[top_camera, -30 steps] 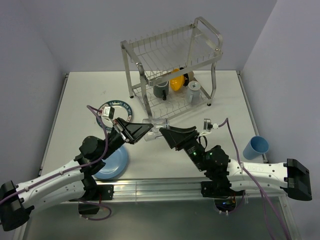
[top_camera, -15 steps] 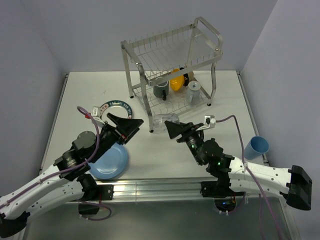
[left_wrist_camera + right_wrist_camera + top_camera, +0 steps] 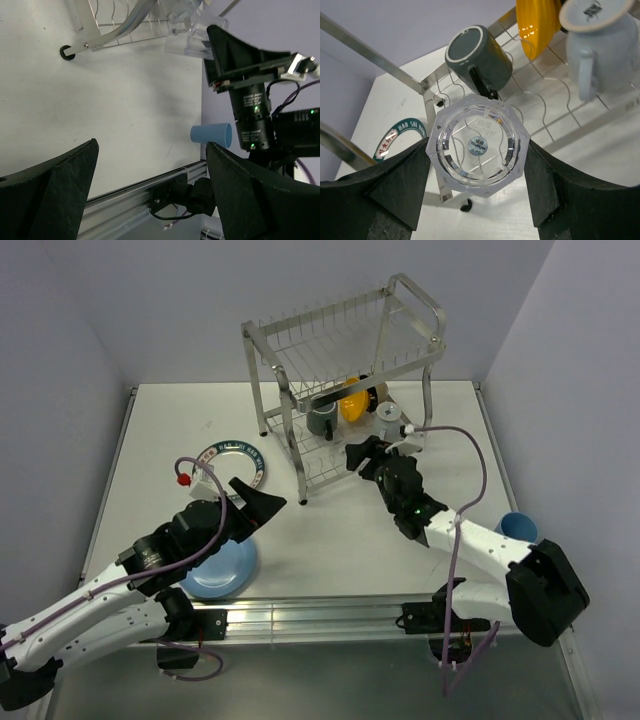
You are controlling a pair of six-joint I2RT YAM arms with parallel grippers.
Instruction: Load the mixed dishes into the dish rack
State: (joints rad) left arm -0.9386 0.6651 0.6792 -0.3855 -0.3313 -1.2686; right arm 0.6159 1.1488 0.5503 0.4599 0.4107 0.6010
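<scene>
The right hand [image 3: 476, 167] clamps the clear glass [image 3: 476, 144] beside the dish rack [image 3: 400, 362] while the left hand [image 3: 150, 187] gapes wide.

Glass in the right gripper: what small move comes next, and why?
Probably ease the right gripper forward a little to bring the glass onto the rack, on its lower shelf. The glass is clamped in the gripper at that shelf's front edge, and the wires beside the dark mug look bare; the bowl and pale mug sit further along.
</scene>
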